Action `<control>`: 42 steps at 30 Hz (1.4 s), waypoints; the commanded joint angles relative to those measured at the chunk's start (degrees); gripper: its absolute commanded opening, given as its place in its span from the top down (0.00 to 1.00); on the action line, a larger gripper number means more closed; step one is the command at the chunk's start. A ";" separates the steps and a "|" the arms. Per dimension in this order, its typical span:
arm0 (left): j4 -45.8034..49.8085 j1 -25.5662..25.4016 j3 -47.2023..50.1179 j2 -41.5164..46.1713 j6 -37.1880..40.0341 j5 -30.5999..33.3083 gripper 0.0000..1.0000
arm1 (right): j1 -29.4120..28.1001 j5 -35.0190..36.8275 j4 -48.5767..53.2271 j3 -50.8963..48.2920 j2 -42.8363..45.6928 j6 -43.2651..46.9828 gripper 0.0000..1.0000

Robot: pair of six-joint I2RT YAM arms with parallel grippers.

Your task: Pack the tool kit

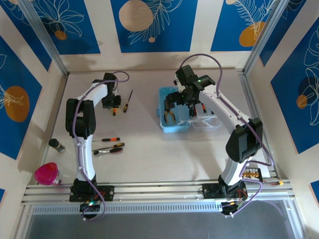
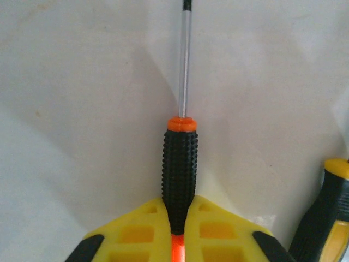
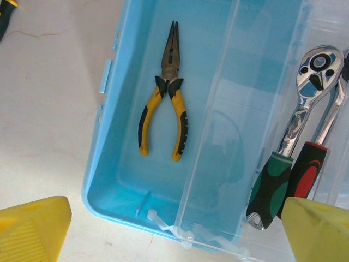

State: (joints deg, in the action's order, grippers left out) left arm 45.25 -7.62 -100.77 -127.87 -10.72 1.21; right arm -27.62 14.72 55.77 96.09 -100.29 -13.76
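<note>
Left pincer (image 2: 177, 218) clamps the black screwdriver (image 2: 180, 164), shaft pointing straight ahead; right pincer (image 3: 174, 215) gapes wide above the case (image 3: 117, 183).

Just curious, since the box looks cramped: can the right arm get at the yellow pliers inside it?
Probably yes. The pliers lie alone in the blue tray, lid folded open, and the right claw hangs open above them with nothing between.
</note>
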 commanded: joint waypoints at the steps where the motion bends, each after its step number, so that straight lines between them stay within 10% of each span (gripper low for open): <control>1: 1.83 -0.09 1.98 -0.09 -0.42 -3.29 0.96 | 0.28 -1.54 0.22 -0.67 1.92 0.40 0.01; 15: -0.61 -2.39 2.60 18.40 -6.03 -21.70 1.00 | 2.30 -15.24 -6.78 -4.53 7.01 -1.22 0.01; 28: -23.32 -15.18 4.16 27.85 -25.55 -41.57 1.00 | 2.91 -31.85 -20.16 -8.51 10.97 -7.39 0.01; 42: -27.73 -20.31 4.35 28.00 -29.70 -43.07 1.00 | 3.53 -37.32 -29.86 -12.47 11.87 -14.52 0.36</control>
State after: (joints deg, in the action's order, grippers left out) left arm 19.90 -26.92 -97.38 -101.43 -39.16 -39.70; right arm -24.51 -20.21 28.67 84.36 -90.43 -26.48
